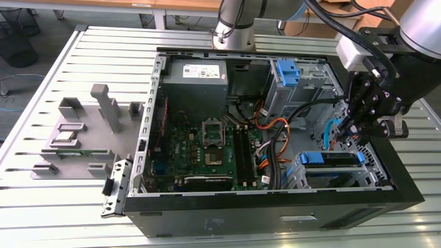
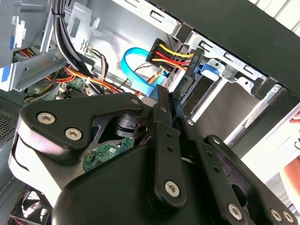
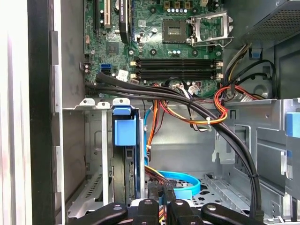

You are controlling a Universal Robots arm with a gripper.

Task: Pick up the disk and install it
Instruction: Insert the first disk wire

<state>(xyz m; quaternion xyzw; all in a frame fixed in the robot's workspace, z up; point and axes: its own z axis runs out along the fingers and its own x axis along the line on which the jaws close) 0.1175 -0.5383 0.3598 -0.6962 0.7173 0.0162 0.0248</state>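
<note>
The disk [image 1: 331, 159] sits in the lower drive bay of the open computer case [image 1: 276, 217], at the exterior view's right, framed by its blue bracket. The first wrist view shows it edge-on in the bay, with the bracket's blue tab [image 3: 124, 131] at the far end. My gripper [image 1: 346, 136] hangs inside the case just above the bay, beside a looped blue data cable [image 2: 133, 70]. Its fingers [image 2: 161, 101] are shut, with nothing visible between them. In the first wrist view the gripper [image 3: 160, 199] is next to the disk's cable end, and I cannot tell if it touches.
Black, orange and red cables [image 3: 197, 110] cross the case between the motherboard [image 1: 206, 150] and the bays. A second blue bracket [image 1: 288, 72] sits in the upper bay. On the slatted table at the exterior view's left stands a grey fixture [image 1: 76, 134] with a green circuit strip [image 1: 77, 152].
</note>
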